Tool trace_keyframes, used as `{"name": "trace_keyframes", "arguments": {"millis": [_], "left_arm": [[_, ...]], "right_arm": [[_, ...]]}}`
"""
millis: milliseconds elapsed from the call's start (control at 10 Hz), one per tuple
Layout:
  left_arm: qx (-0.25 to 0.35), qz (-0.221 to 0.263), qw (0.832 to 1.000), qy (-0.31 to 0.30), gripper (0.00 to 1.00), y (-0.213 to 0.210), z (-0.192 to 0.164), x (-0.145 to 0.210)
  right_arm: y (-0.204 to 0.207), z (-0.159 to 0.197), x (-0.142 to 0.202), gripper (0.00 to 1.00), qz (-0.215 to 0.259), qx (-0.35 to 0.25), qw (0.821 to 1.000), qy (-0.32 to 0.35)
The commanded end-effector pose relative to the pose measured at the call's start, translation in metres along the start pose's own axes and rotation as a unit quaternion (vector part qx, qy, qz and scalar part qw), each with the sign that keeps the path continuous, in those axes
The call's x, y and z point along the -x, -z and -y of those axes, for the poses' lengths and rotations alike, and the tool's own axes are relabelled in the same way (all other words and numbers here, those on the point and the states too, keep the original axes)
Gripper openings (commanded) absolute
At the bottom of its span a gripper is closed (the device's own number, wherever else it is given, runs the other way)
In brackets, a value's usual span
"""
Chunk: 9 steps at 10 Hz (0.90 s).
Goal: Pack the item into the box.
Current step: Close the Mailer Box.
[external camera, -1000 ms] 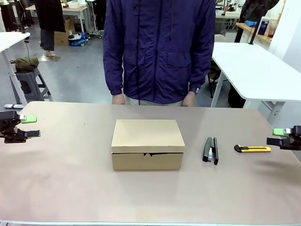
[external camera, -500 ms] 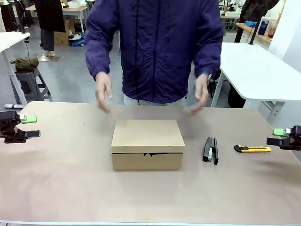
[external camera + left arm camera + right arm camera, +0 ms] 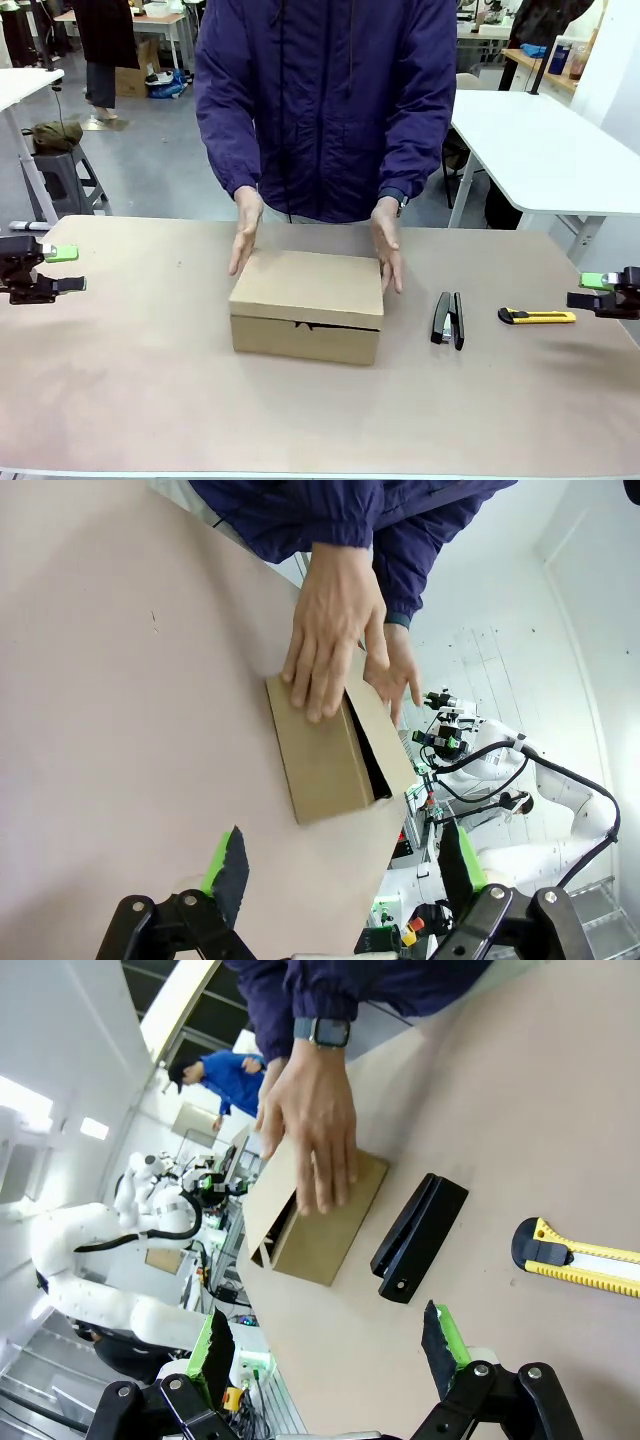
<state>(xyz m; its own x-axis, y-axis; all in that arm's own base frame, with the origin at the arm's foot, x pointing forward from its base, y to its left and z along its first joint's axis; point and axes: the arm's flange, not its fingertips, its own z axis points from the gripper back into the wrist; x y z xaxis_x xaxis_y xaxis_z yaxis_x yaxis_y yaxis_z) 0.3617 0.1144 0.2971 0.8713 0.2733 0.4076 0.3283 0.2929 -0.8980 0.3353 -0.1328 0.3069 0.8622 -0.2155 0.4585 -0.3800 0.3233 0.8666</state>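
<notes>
Across a wide, matte tan table (image 3: 130, 400) in a workshop of white benches, both robot arms waited at the edges. The left pincer (image 3: 48, 271) hung over the left side with its green-padded jaws spread wide and nothing between them; the right pincer (image 3: 600, 292) stood likewise over the right edge, fully apart and empty. Nearest it lay a yellow-and-black utility knife (image 3: 537, 317), then a slim black stapler (image 3: 447, 319), both flat on the table. At the centre sat the box (image 3: 307, 318), plain brown cardboard, sharp-cornered, its hinged lid seemingly slightly ajar along the front in the wrist views. A person in a dark blue jacket pressed the left hand (image 3: 387, 249) and the right hand (image 3: 244, 239) against the box's two ends. No pouch could be seen on the table, and whether it lay inside the box could not be told. The packing appeared barely begun, with the lid yet to be raised.
</notes>
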Motion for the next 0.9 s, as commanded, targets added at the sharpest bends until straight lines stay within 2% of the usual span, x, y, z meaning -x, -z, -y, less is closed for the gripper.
{"name": "trace_keyframes", "arguments": {"millis": [0, 800], "left_arm": [[-0.003, 0.000, 1.000, 0.003, 1.00, 0.0004, 0.0040, 0.0034], [-0.003, 0.000, 1.000, 0.003, 1.00, 0.0004, 0.0040, 0.0034]], "right_arm": [[0.0010, -0.0030, -0.0018, 1.00, -0.001, 0.006, 1.000, -0.007], [0.0010, -0.0030, -0.0018, 1.00, -0.001, 0.006, 1.000, -0.007]]}}
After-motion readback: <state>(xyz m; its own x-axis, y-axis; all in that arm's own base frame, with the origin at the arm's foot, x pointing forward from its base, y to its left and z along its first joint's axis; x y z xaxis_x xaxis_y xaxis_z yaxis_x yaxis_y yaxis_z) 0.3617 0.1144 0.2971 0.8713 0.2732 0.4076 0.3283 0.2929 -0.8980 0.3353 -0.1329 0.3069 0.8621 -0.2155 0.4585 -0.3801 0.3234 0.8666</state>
